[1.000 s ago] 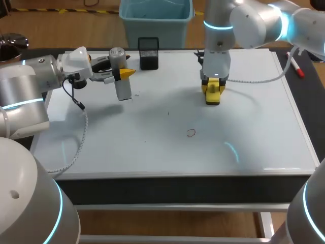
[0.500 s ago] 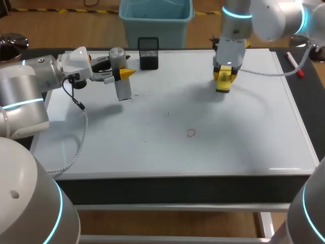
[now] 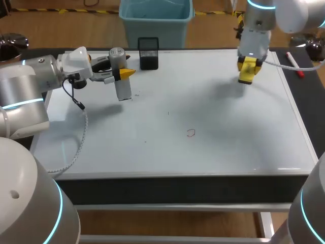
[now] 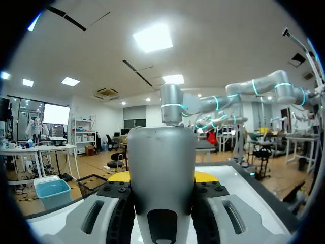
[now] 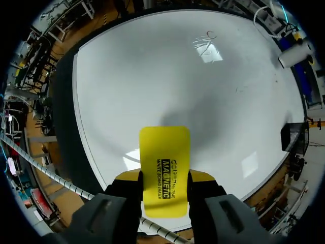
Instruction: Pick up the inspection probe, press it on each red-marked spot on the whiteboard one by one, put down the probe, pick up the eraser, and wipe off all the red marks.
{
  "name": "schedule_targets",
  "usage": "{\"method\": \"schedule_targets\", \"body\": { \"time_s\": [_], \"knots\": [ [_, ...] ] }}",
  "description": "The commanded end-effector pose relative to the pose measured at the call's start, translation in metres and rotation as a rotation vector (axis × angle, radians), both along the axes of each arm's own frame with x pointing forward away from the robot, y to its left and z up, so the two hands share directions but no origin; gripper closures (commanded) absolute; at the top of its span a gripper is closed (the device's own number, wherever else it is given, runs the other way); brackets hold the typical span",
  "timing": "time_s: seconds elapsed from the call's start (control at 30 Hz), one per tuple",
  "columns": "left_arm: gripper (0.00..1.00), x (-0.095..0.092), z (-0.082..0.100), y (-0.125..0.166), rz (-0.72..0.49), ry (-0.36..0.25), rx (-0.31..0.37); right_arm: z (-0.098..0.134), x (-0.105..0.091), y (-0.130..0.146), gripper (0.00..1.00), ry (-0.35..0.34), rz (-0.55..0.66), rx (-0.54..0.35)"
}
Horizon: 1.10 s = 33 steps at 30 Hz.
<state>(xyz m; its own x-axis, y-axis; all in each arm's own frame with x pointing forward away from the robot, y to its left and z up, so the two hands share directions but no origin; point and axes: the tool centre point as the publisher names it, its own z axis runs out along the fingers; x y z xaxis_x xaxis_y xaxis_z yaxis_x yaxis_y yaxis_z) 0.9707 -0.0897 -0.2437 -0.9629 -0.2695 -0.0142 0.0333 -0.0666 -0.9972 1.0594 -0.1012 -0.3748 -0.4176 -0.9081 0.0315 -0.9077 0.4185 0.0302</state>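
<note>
While left claw (image 3: 122,74) grips probe (image 3: 117,56), right claw (image 5: 164,178) clamps eraser (image 5: 164,147) over whiteboard (image 3: 218,117); red mark (image 3: 191,133) unwiped.

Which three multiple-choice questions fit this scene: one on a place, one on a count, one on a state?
1. Where is the black mesh holder? A) at the whiteboard's far edge B) near edge C) right edge
2. How many red marks show on it? A) none B) one C) four
3. The right pincer is: A) open B) shut on the yellow eraser C) shut on a cloth
Answers: A, it stands at the far edge; B, one small loop shows near the middle; B, it clamps the eraser's two sides.
</note>
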Motion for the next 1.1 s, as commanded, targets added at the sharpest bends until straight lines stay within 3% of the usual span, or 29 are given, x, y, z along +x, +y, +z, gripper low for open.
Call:
{"method": "schedule_targets", "body": {
  "time_s": [0.03,0.2,0.5,1.1],
  "knots": [
    [1.0,-0.001,0.001,-0.001,0.004,-0.001,0.0,0.0,0.011,-0.026,1.0,0.022,-0.037,0.026],
    [1.0,-0.001,0.001,-0.001,0.004,-0.001,0.0,-0.003,0.017,-0.052,1.0,0.03,-0.092,0.021],
    [1.0,-0.001,0.001,-0.001,0.004,-0.001,0.0,-0.006,0.019,-0.075,1.0,0.038,-0.126,0.02],
    [1.0,-0.001,0.001,-0.001,0.004,-0.001,0.0,0.0,0.018,-0.08,1.0,0.037,-0.137,0.03]
  ]
}}
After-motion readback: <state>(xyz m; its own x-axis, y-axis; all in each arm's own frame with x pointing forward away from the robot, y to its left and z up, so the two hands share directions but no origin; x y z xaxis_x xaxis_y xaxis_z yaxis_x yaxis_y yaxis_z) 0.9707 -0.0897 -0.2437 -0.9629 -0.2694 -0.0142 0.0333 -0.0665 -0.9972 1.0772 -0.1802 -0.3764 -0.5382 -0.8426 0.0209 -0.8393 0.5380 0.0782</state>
